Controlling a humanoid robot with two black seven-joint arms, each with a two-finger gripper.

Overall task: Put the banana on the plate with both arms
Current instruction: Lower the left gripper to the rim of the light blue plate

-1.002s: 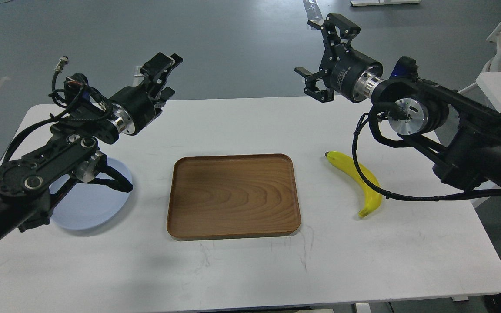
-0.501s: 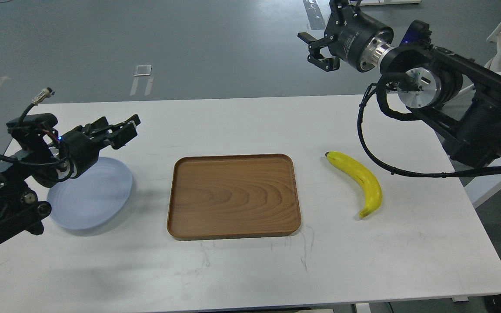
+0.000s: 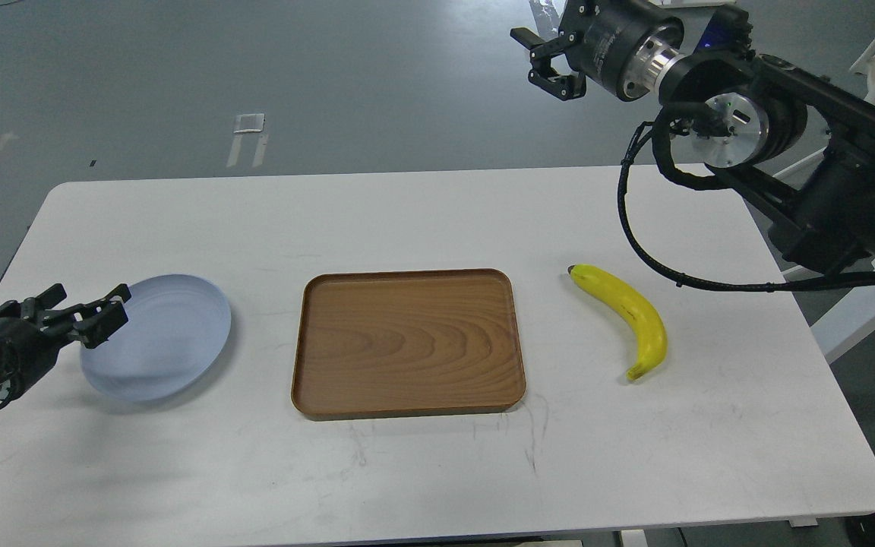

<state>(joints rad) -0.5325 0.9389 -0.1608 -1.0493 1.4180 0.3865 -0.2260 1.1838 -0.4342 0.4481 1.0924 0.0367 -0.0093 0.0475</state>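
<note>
The banana [image 3: 627, 319] lay bare on the white bench [image 3: 437, 471], at about three o'clock from the wooden tray [image 3: 407, 342] and just beside it, curving from its dark tip nearest the tray down toward five o'clock. The plate [image 3: 156, 338] sat at nine o'clock from the tray, so tray and open bench lay between fruit and plate.

My worry was the long carry. A banana is smooth and curved; gripped near one end, I judged it could pivot in the pincer and swing, or slip out over the tray instead of the plate. Squeezed hard, it would likely bruise. A hand-over between my two arms above the tray seemed the riskiest point, since a mistimed release would drop it there. My left pincer [image 3: 84, 308] also showed over the plate's nine o'clock rim, though I could not tell if it touched; a careless move there might nudge or tip the shallow plate.

My left arm came in low at the bench's left edge, its pincer level and pointing toward three o'clock, fingers apart and holding nothing. My right arm reached high beyond the far edge of the bench, well apart from the banana, at about twelve o'clock from it. My right pincer [image 3: 548, 57] pointed toward nine o'clock; one finger showed, the rest ran out of view, so I could not tell its opening.
</note>
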